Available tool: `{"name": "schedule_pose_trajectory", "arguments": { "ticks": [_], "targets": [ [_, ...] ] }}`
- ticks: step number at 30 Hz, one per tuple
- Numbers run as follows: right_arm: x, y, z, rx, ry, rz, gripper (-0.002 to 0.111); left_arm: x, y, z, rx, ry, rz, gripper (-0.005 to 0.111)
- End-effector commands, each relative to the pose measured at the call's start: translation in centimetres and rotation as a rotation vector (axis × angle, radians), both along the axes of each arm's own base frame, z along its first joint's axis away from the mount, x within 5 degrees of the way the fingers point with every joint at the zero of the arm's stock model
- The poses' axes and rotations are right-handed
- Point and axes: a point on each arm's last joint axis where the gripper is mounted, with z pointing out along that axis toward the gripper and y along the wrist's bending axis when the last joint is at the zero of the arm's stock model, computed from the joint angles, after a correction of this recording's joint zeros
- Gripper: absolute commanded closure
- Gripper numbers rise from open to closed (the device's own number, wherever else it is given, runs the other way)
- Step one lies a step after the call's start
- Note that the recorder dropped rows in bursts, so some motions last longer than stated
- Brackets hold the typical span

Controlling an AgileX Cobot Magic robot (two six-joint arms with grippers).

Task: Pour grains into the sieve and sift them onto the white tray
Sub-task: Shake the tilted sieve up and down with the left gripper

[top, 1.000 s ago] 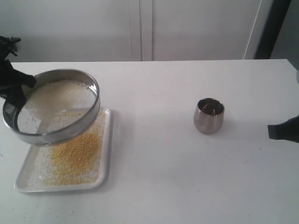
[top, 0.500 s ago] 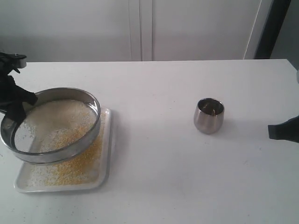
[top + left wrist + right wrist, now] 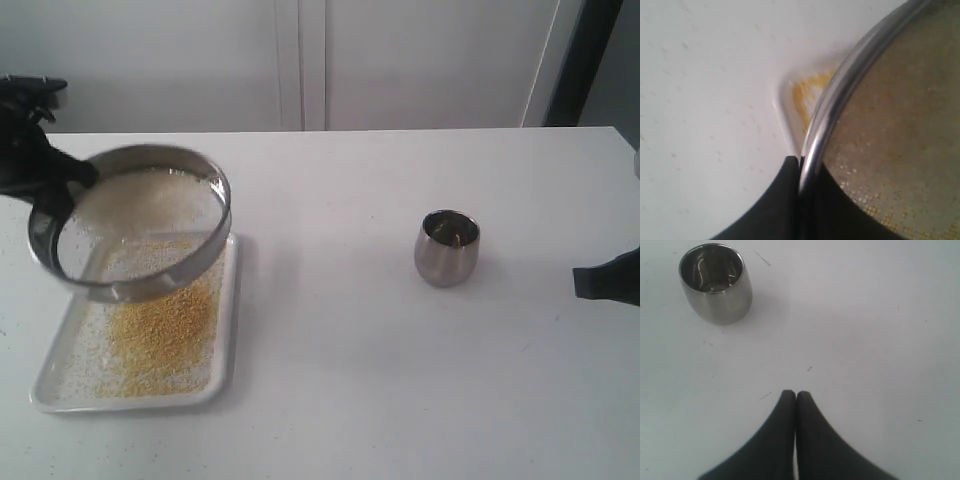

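**Sieve tilted over tray**

My L gripper (image 3: 800, 159) pinched the sieve (image 3: 140, 288) by its rim, holding it tilted above the white tray (image 3: 228, 330). Yellow grains (image 3: 160, 335) lay on the tray; paler ones, prob. coarser, sat in the mesh. R gripper (image 3: 796, 393) was closed, empty.

My left gripper (image 3: 800, 161) is clamped on the steel rim of the sieve (image 3: 842, 85), holding it tilted and lifted at the table's left edge. My right gripper (image 3: 796, 394) hovers well up by the table's right edge, jaws pressed together, empty.
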Motion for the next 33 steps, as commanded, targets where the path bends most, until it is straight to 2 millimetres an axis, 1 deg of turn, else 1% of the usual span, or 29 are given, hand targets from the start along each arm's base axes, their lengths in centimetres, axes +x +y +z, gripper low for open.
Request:
{"name": "schedule_pose_trajectory", "arguments": {
  "ticks": [1, 3, 4, 5, 6, 7, 8, 9, 10, 11, 13, 14, 16, 17, 18, 19, 21, 22, 23, 25, 26, 27, 29, 31, 32, 33],
  "targets": [
    [-0.1, 0.0, 0.0, 0.002, -0.011, 0.002, 0.108, 0.4, 0.3, 0.2, -0.031, 0.213, -0.012, 0.107],
    [-0.1, 0.0, 0.0, 0.002, -0.011, 0.002, 0.108, -1.1, -0.6, 0.1, -0.022, 0.218, -0.058, 0.107],
    [-0.1, 0.0, 0.0, 0.002, -0.011, 0.002, 0.108, -1.7, -1.0, 0.5, -0.015, 0.168, -0.061, 0.107],
    [-0.1, 0.0, 0.0, 0.002, -0.011, 0.002, 0.108, -1.8, -1.2, 1.0, -0.004, 0.069, -0.053, 0.107],
    [-0.1, 0.0, 0.0, 0.002, -0.011, 0.002, 0.108, -1.2, -1.4, 1.6, 0.008, -0.046, -0.043, 0.107],
    [-0.1, 0.0, 0.0, 0.002, -0.011, 0.002, 0.108, -0.2, -1.2, 2.2, 0.010, -0.131, -0.011, 0.107],
    [-0.1, 0.0, 0.0, 0.002, -0.011, 0.002, 0.108, 0.7, -0.6, 2.5, 0.006, -0.148, 0.028, 0.107],
    [-0.1, 0.0, 0.1, 0.002, -0.013, 0.002, 0.108, 1.5, -0.2, 2.6, -0.008, -0.099, 0.059, 0.107],
    [-0.1, 0.0, 0.1, 0.002, -0.013, 0.002, 0.108, 1.9, 0.0, 2.2, -0.008, -0.013, 0.056, 0.107],
    [-0.1, 0.0, 0.1, 0.002, -0.013, 0.002, 0.108, 1.8, 0.0, 1.6, -0.002, 0.064, 0.043, 0.107],
    [-0.1, 0.0, 0.1, 0.002, -0.013, 0.002, 0.108, 0.5, -0.5, 1.1, 0.017, 0.177, -0.045, 0.107],
    [-0.1, 0.0, 0.1, 0.002, -0.013, 0.002, 0.108, -0.4, -1.0, 0.9, 0.023, 0.190, -0.075, 0.107],
    [-0.1, 0.0, 0.1, 0.002, -0.013, 0.002, 0.108, -2.2, -1.9, 1.7, 0.024, 0.103, -0.083, 0.107],
    [-0.1, 0.0, 0.1, 0.002, -0.013, 0.002, 0.108, -2.6, -2.0, 2.2, 0.022, 0.025, -0.073, 0.107],
    [-0.1, 0.0, 0.1, 0.002, -0.013, 0.002, 0.108, -2.6, -2.0, 2.5, 0.023, -0.075, -0.058, 0.107],
    [-0.1, 0.0, 0.1, 0.002, -0.013, 0.002, 0.108, -2.1, -1.7, 2.6, 0.022, -0.149, -0.029, 0.107],
    [-0.1, 0.0, 0.1, 0.002, -0.013, 0.002, 0.108, -0.6, -0.3, 2.1, 0.002, -0.157, 0.060, 0.107],
    [-0.1, 0.0, 0.1, 0.002, -0.013, 0.002, 0.108, 0.1, 0.3, 1.5, -0.003, -0.107, 0.084, 0.107],
    [-0.1, 0.0, 0.1, 0.002, -0.013, 0.002, 0.108, 0.4, 0.7, 1.0, -0.002, -0.037, 0.087, 0.107],
    [-0.1, 0.0, 0.1, 0.002, -0.013, 0.002, 0.108, -0.3, 0.6, 0.4, 0.009, 0.064, 0.051, 0.107],
    [-0.1, 0.0, 0.0, 0.002, -0.011, 0.002, 0.108, -1.2, 0.3, 0.4, 0.019, 0.080, 0.006, 0.107],
    [-0.1, 0.0, 0.0, 0.002, -0.011, 0.002, 0.108, -2.1, -0.1, 0.1, 0.030, 0.070, -0.029, 0.107],
    [-0.1, 0.0, 0.0, 0.002, -0.011, 0.002, 0.108, -3.8, -0.1, 0.2, 0.028, -0.060, 0.002, 0.107],
    [-0.1, 0.0, 0.0, 0.002, -0.011, 0.002, 0.108, -4.1, 0.5, 0.2, 0.007, -0.212, 0.094, 0.107],
    [-0.1, 0.0, 0.0, 0.002, -0.011, 0.002, 0.108, -3.9, 0.9, 0.2, -0.001, -0.260, 0.125, 0.107],
    [-0.1, 0.0, 0.0, 0.002, -0.011, 0.002, 0.108, -3.4, 1.1, 0.0, -0.009, -0.260, 0.139, 0.107]
  ]
}}
